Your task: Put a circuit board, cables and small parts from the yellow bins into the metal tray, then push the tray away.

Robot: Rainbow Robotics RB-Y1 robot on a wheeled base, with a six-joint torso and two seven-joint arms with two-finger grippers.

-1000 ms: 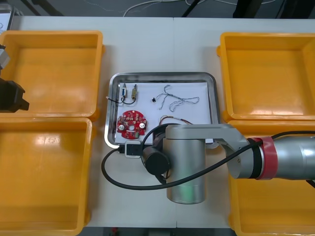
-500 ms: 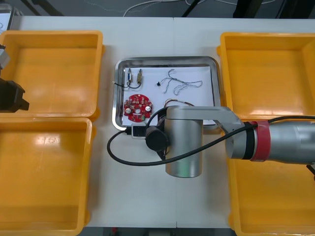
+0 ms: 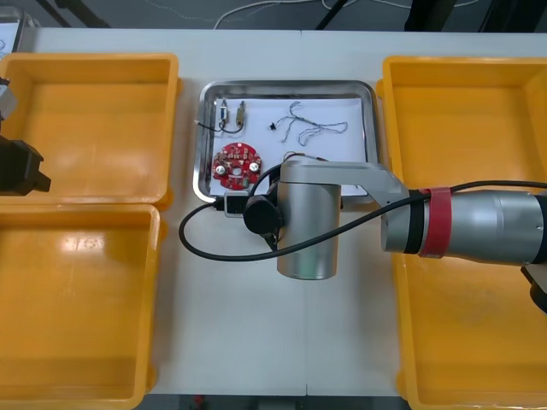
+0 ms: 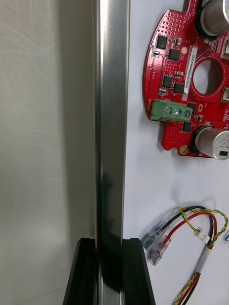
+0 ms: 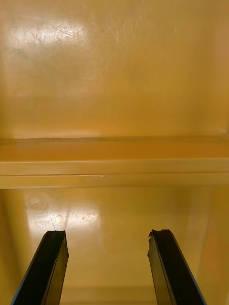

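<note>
The metal tray lies between the bins, white inside. It holds a round red circuit board, a blue and white cable, and small metal parts with a black cable. My right arm reaches over the tray's near edge. Seen from the right wrist, my right gripper is shut on the tray's near rim, one finger on each side. Just inside the rim lie the circuit board and a red and yellow cable. My left gripper hangs open over the left bins.
Two yellow bins stand on the left and two more on the right. Bare table stretches between them on the near side of the tray. A black cable from the right wrist loops over the table.
The tray has slid away from me toward the table's far edge, with my right gripper on its near rim. The right arm stretched forward with it. The left arm has not moved.
</note>
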